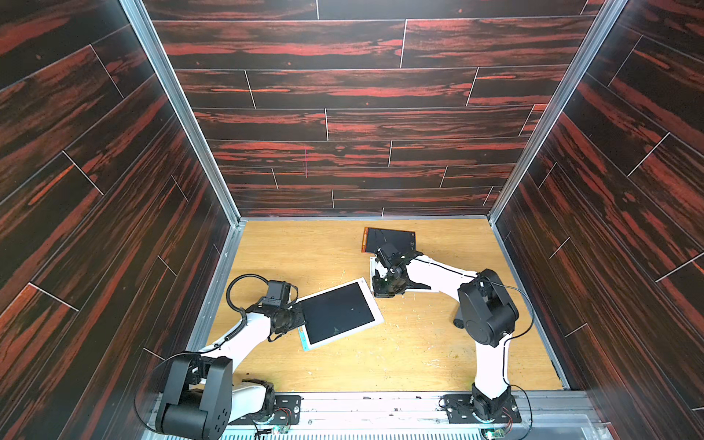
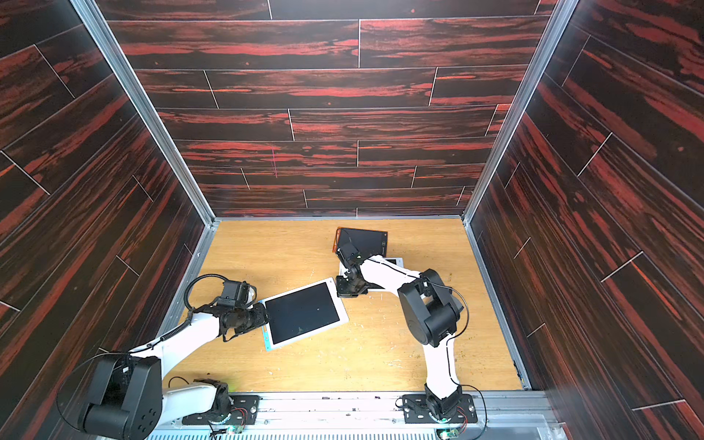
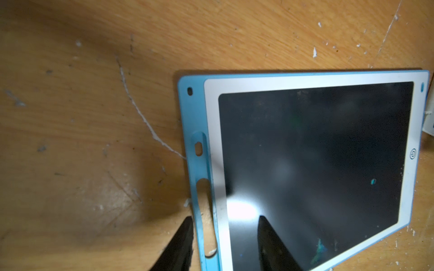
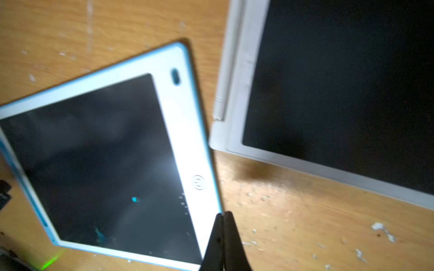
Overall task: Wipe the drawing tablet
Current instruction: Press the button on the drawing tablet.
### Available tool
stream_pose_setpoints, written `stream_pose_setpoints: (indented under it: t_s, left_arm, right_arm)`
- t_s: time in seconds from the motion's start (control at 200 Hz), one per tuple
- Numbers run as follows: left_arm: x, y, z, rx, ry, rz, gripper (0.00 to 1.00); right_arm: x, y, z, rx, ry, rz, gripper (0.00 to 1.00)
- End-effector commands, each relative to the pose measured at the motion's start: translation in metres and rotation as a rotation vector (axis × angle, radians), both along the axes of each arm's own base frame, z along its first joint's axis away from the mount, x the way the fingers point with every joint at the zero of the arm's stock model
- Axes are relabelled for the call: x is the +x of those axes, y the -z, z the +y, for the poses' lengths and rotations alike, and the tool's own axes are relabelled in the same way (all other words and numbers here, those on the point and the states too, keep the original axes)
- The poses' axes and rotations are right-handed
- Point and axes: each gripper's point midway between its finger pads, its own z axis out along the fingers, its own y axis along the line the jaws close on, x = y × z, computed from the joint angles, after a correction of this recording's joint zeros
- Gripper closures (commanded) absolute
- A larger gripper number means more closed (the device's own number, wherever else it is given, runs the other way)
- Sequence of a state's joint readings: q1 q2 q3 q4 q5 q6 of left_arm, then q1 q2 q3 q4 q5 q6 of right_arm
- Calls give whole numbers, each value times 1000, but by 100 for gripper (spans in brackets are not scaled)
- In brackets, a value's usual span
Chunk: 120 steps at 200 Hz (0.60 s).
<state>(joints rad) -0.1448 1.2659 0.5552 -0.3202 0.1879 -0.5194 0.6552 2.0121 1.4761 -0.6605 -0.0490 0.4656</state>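
The drawing tablet (image 1: 339, 314), blue-edged with a white bezel and a dark screen, lies flat and askew near the middle of the wooden table (image 1: 381, 362). The left gripper (image 3: 224, 234) stands released over its slotted blue edge, one finger (image 3: 178, 246) over the table and the other over the screen. The right gripper (image 4: 223, 223) is clenched on nothing, its tips at the opposite edge by the round button (image 4: 198, 181). A white-framed tablet (image 4: 340, 93) lies just beside it, and an orange-edged tablet (image 1: 388, 240) lies farther back.
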Motion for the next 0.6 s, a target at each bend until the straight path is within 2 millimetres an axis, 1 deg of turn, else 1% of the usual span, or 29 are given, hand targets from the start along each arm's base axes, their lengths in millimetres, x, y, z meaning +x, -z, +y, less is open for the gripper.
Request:
stream_pose_setpoints:
  t_s: [0.0,0.175,0.281,0.411,0.596]
  left_arm:
    - [-1,-1,0,2,11,-5,55]
    - [-1,0,0,2,10,-2,55]
    - [-1,-1,0,2,11,-4,55]
    - [-1,0,0,2,12,-3,56]
    - [-2,0,0,2,14,0,57]
  right_arm:
    - [-3,4,3,-56,-27,5,100]
    - [-1,9,4,-89,-29,-2,100]
    - [-1,16,3,-102,-30,12,100]
    - [-3,24,9,-87,-41,40,100]
    - [-3,24,18,-66,-48,42,100]
